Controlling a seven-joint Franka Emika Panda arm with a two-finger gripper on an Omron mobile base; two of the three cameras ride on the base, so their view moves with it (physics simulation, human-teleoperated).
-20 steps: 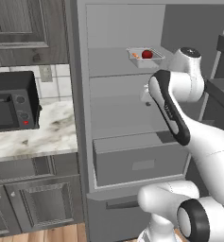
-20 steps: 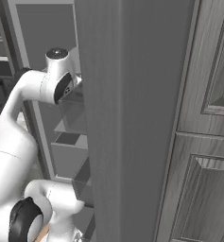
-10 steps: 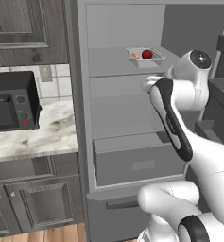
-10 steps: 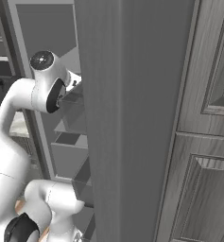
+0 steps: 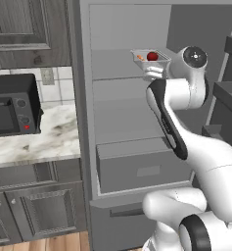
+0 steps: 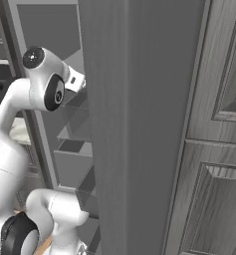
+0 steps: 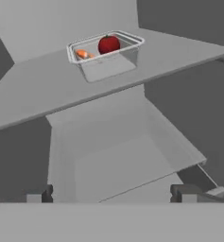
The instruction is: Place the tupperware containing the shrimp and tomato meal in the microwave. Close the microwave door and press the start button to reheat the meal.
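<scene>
Hand view: your gripper (image 7: 112, 193) stands with its jaws spread about as wide as they go and nothing between them; both fingertips (image 7: 39, 194) are clear of any surface. Ahead of and above the gripper, the tupperware (image 7: 105, 54) sits upright on a grey fridge shelf (image 7: 47, 90), well apart from the fingers, with the red tomato (image 7: 108, 44) and an orange shrimp piece (image 7: 84, 54) inside it. Directly ahead of and below the gripper lies a lower shelf with a bin-like recess. In the left base view the tupperware (image 5: 150, 59) rests on the upper shelf of the open fridge, and the hand sits just below and in front of it. Compared with a second ago, the wrist has swung and risen toward that shelf, and the jaws have widened slightly to their full spread. My reading: you are in the approach for the pick, with the opening ready; the container has not been touched. The gripper must climb further to bracket the flared rim. The black countertop appliance (image 5: 12, 104) to the far left, beyond the fridge wall, is the microwave; the microwave steps all remain to be done.
</scene>
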